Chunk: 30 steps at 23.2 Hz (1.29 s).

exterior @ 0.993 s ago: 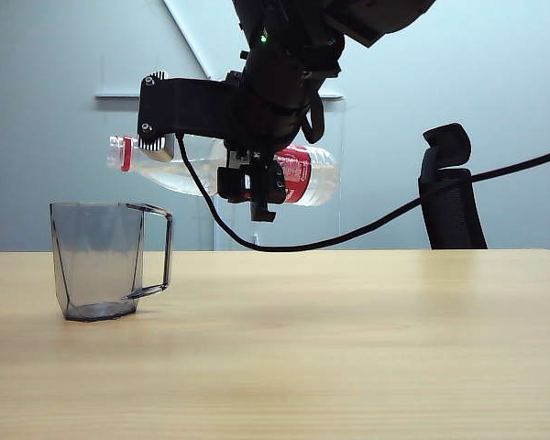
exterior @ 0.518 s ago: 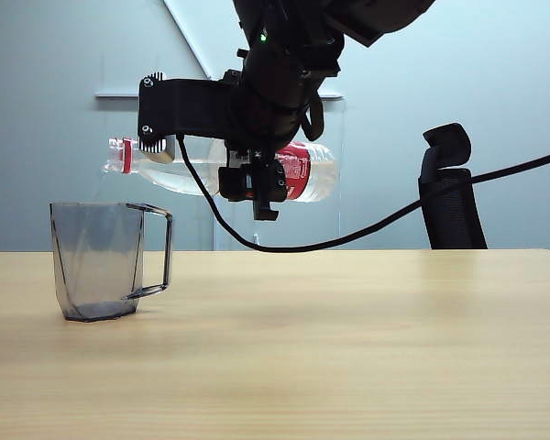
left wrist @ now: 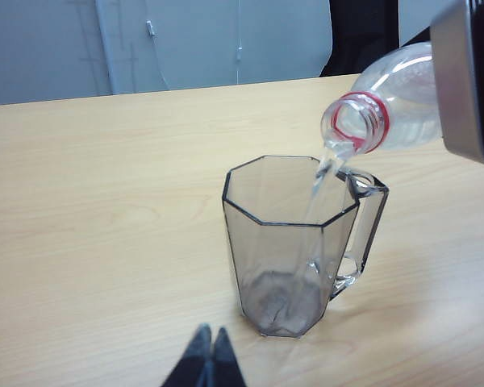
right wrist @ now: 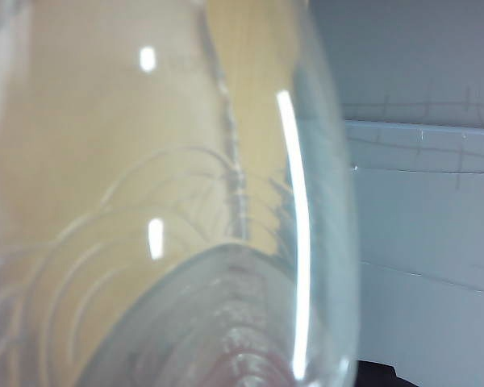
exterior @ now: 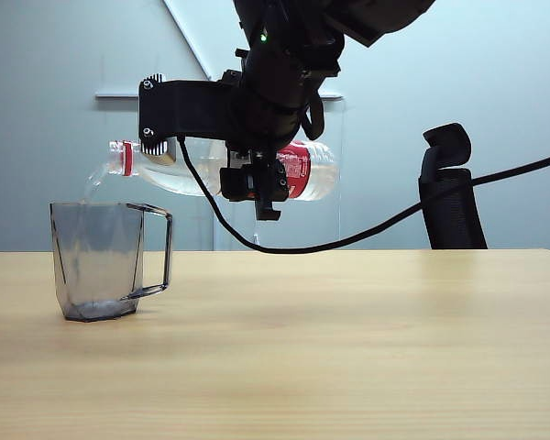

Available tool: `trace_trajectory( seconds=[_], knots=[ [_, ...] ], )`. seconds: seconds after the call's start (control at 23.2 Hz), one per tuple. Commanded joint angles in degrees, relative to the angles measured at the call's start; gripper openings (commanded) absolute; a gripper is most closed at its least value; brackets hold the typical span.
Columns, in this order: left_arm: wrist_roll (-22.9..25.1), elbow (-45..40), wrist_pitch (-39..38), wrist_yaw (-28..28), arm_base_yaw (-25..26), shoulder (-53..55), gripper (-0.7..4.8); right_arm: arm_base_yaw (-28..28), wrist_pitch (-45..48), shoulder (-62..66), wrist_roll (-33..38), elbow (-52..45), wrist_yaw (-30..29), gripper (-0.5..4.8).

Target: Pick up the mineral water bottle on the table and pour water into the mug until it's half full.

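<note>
Pouring water (left wrist: pixel 327 173) from mineral water bottle (exterior: pixel 302 171), clamped in our right gripper (exterior: pixel 253 183), into near-empty mug (left wrist: pixel 286 242); left gripper (left wrist: pixel 207 348) clenched near mug; right wrist view blurred.

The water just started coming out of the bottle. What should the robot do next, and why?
Probably hold the tilt. The right gripper holds the clear plastic red-ringed bottle sideways, its water stream falls inside the smoky-grey faceted mug, and only the bottom looks wet. The left gripper waits shut nearby.

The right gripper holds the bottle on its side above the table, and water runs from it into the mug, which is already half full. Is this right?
Only the fill level is wrong. The left wrist view shows the mug nearly empty, with water from the bottle just reaching its bottom. The rest holds.
</note>
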Motion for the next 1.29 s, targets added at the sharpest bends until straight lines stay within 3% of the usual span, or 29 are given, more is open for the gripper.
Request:
trace_trajectory(
  seconds=[0.04, 1.04, 1.29],
  knots=[
    [-0.2, 0.1, 0.6, 0.2, 0.0, 0.1, -0.02, -0.2, 3.2, -0.7, 0.0, 0.6, 0.4, 3.0],
    [-0.2, 0.1, 0.6, 0.2, 0.0, 0.1, -0.02, -1.4, 3.7, -0.4, -0.2, 0.6, 0.3, 3.0],
    [-0.2, 0.1, 0.6, 0.2, 0.0, 0.1, -0.02, -1.5, 5.1, -0.4, -3.0, 0.6, 0.3, 3.0]
  ],
)
